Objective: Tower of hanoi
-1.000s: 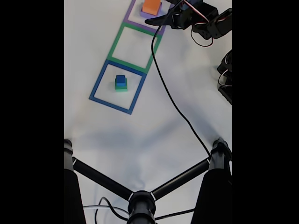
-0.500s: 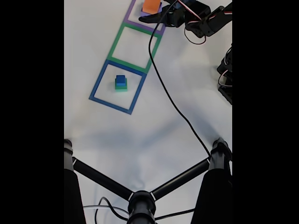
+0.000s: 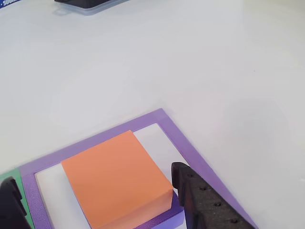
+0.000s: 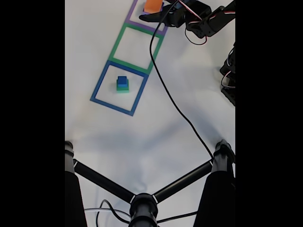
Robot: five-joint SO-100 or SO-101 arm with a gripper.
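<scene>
The purple slab [image 3: 162,220] is lying in the purple outline [image 3: 190,152] under the orange block [image 3: 116,179] (blue on green is sitting apart); the gripper [image 3: 95,195] is straddling orange, jaws spread, likely needing closing next.

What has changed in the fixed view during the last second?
The gripper moved up the picture and closer around the orange block, its fingers now on either side of it. The blue cube on the green block stayed in the blue tape square.
</scene>
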